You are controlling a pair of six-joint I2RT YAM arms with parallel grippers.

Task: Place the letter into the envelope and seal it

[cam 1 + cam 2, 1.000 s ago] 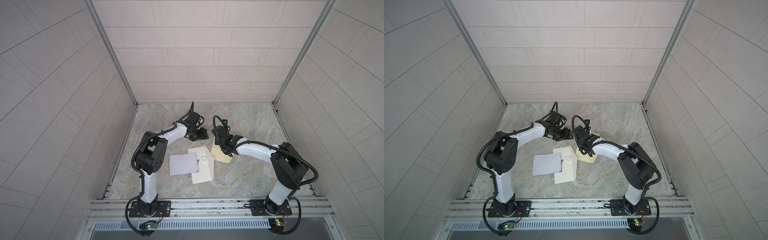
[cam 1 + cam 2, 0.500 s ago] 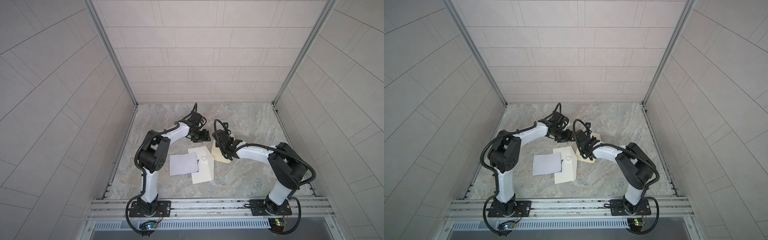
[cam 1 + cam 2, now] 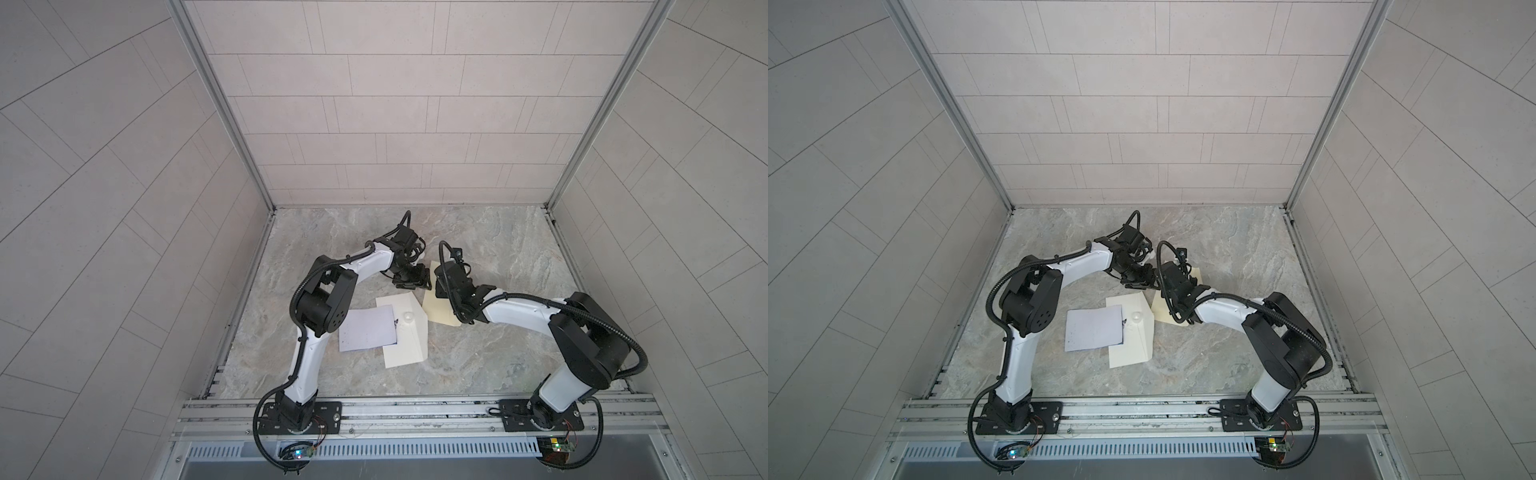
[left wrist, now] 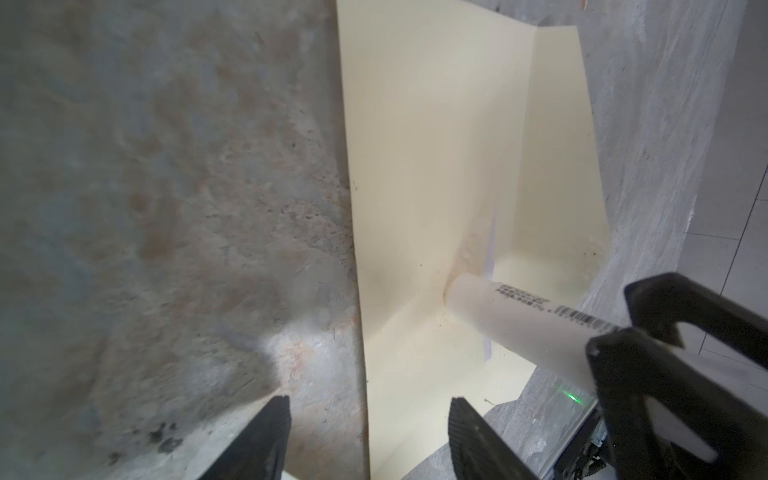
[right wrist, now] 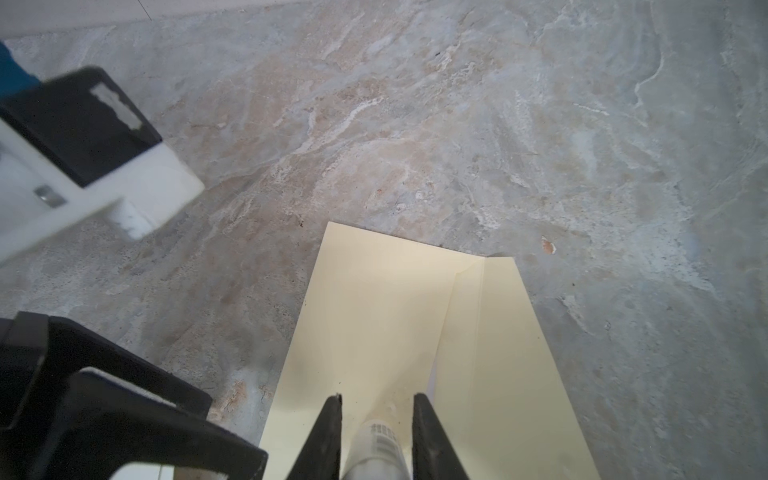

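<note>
Right, down on the marbled tabletop [image 3: 478,249], boxed in by pale tiled walls [image 3: 374,104] with a metal rail [image 3: 415,409] along the near edge, both arms bent in toward the middle. The left gripper [image 4: 368,401] hovered with fingers apart over the far left edge of the cream envelope [image 4: 432,145], which lay just right of centre, while the right gripper [image 5: 376,395] was clamped on a white glue stick [image 4: 519,320], its tip pressed on that envelope by the open flap. By the count: two arms, one glue stick and two envelopes, the second envelope [image 3: 409,349] lying nearer and just left, with one white sheet [image 3: 368,328] overlapping its left side and one small round cap [image 3: 408,317] on it.
</note>
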